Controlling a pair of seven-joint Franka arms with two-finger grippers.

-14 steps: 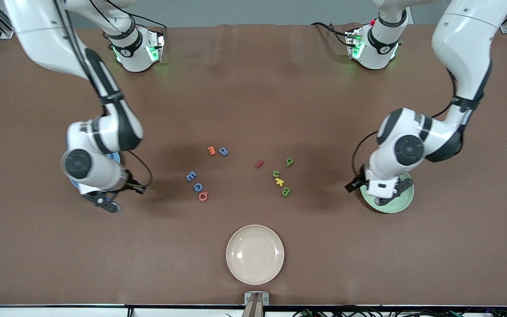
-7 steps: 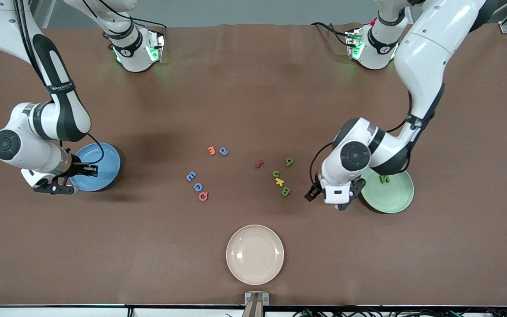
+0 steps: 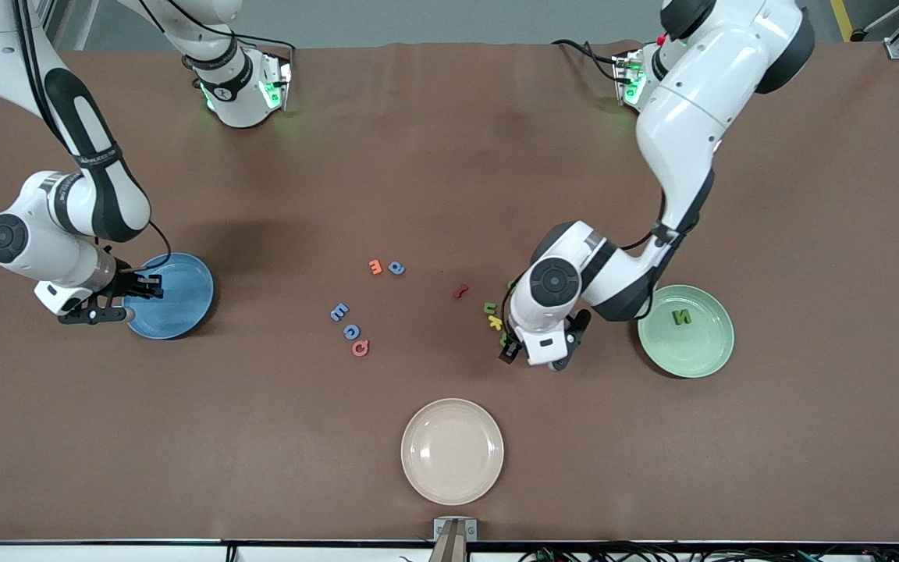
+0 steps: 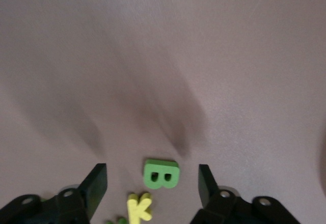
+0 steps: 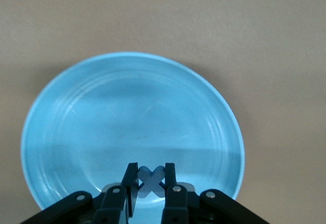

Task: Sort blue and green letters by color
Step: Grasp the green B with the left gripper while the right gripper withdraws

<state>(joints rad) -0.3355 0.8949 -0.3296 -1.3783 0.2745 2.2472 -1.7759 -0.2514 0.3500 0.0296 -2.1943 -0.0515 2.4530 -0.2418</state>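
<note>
Sorting under way: 1 green letter plated, 1 blue about to be.

Green N (image 3: 681,316) lies in the green plate (image 3: 719,343). Right gripper (image 5: 147,183), clamped on a blue X (image 5: 151,181), hangs over the blue plate (image 3: 188,308). Left gripper (image 4: 152,183), fingers apart, straddles green B (image 4: 161,174). 3 blue letters (image 3: 350,331) and the other greens lie mid-table.

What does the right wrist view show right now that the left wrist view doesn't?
Only the right wrist view shows the blue plate and a blue letter pinched in the right tool over it. Only the left wrist view shows the green B and the yellow K lying between the open fingers of the left tool. Both show the brown table.
</note>
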